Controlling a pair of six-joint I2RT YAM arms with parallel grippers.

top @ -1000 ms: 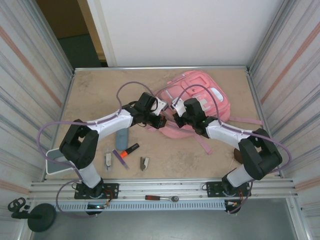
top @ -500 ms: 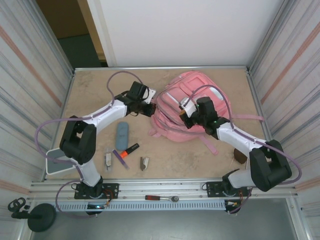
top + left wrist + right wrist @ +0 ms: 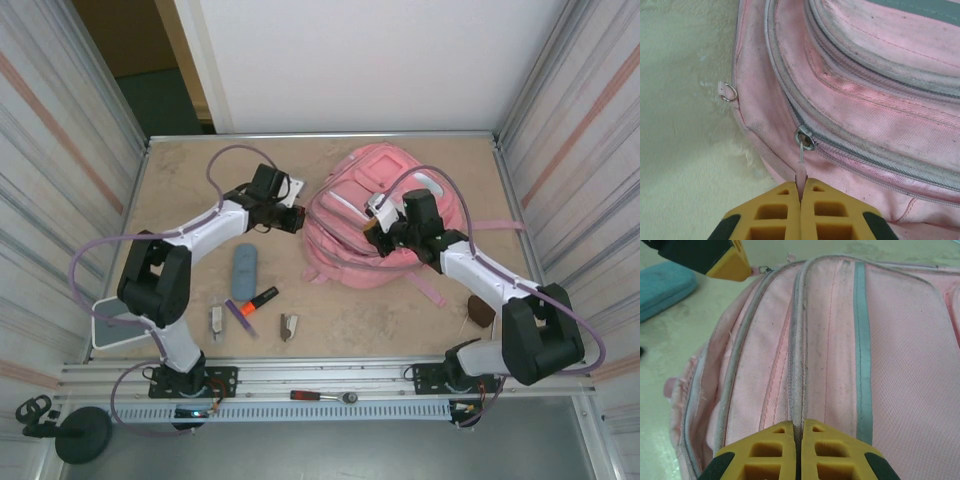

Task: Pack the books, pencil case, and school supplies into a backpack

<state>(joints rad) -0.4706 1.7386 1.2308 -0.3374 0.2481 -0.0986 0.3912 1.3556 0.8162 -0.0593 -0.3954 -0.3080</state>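
The pink backpack (image 3: 345, 245) lies at the back centre-right of the table. At its left edge my left gripper (image 3: 291, 219) is shut on the pink zipper pull (image 3: 801, 172), just below the metal slider (image 3: 804, 139). My right gripper (image 3: 377, 232) sits on top of the bag, shut on a raised zipper seam (image 3: 798, 390). The slate-blue pencil case (image 3: 244, 271) lies left of the bag. In front of it are the orange-and-black highlighter (image 3: 262, 297), purple pen (image 3: 240, 315), silvery piece (image 3: 216, 322) and a grey-brown clip (image 3: 288, 326). The books are out of view.
A grey tray (image 3: 108, 326) sits at the front left corner. A red-handled tool (image 3: 320, 396) lies on the front rail. A dark brown object (image 3: 478, 311) rests by the right arm. Pink straps (image 3: 425, 288) trail toward the front right. Metal walls border the table.
The grippers moved apart: the left went left and back with the zipper pull, the right went right. The backpack turned slightly.
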